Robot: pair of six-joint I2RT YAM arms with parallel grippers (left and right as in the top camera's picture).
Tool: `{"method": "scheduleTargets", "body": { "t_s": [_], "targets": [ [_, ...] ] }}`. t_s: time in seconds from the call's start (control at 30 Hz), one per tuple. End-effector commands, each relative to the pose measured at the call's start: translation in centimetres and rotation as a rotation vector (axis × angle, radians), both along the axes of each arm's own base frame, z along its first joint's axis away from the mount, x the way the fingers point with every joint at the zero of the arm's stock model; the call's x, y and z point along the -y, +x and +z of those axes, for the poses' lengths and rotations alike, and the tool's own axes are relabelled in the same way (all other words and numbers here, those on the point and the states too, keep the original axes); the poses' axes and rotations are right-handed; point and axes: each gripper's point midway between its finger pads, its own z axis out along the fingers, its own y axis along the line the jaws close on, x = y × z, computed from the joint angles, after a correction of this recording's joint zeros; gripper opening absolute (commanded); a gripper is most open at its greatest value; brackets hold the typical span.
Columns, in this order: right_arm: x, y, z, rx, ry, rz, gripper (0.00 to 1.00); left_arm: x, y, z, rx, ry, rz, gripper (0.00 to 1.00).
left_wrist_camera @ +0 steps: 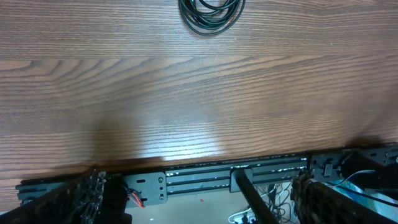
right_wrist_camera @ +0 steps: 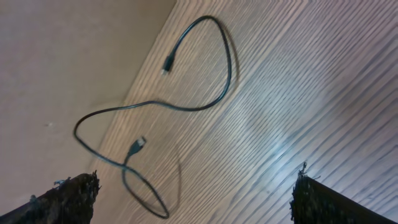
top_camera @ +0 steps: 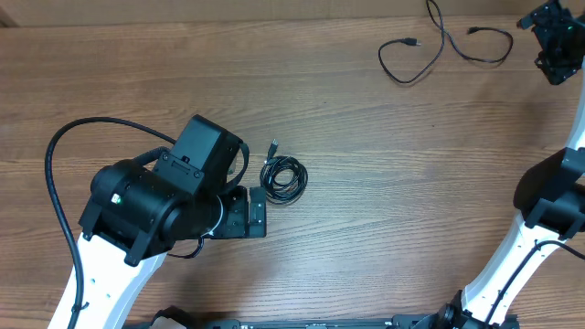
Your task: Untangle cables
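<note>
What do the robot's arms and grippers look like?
The left arm and right arm have white links with black joint housings. A thick black wire loops beside the left one. The left gripper and right gripper are black, with rough-textured fingers.

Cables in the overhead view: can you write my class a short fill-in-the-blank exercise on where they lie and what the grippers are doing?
1. The near cable beside the left gripper is wound into a ____.
2. Of the two grippers, the far cable lies nearer the ____ one.
3. The left gripper and the right gripper both stand ____, holding nothing.

Missing words: coil; right; open.
</note>
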Motion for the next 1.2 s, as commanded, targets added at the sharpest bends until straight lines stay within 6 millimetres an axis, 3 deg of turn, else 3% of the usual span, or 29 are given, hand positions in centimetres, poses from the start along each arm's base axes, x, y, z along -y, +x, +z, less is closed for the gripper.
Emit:
{"method": "scheduleTargets", "body": {
  "t_s": [0.0,0.17,0.57,0.6,0.67,0.8,0.97,1.17],
  "targets": [
    [-0.8,0.5,-0.7,-0.011,-0.036,0.061,1.0,0.1,0.0,0.0,-0.005,-0.004,-0.004,1.0],
    [-5.2,2.2,0.0,0.055,-0.073,0.315,1.0,0.1,0.0,0.0,-0.005,-0.004,-0.004,0.99],
    [-10.6,1.3,-1.4,-0.031,-0.018,0.395,1.0,0.1,0.1,0.0,-0.001,-0.001,-0.007,1.0],
    [-11.1,1.1,-1.7,-0.043,-0.016,0.408,0.96,0.1,0.1,0.0,0.002,0.0,-0.006,1.0],
    [-12.5,0.9,-2.5,-0.067,-0.013,0.441,0.8,0.1,0.2,0.0,0.005,-0.001,-0.006,1.0],
    [-14.4,0.4,-5.3,-0.138,-0.043,0.468,0.6,0.2,0.3,0.1,0.008,-0.003,-0.006,0.99],
    [-16.2,0.2,-9.7,-0.197,-0.055,0.441,0.57,0.1,0.2,0.0,0.004,0.0,-0.006,0.99],
    [-18.5,0.9,-12.3,-0.143,0.013,0.47,0.5,0.1,0.2,0.0,0.004,0.0,-0.006,1.0]
  ]
}}
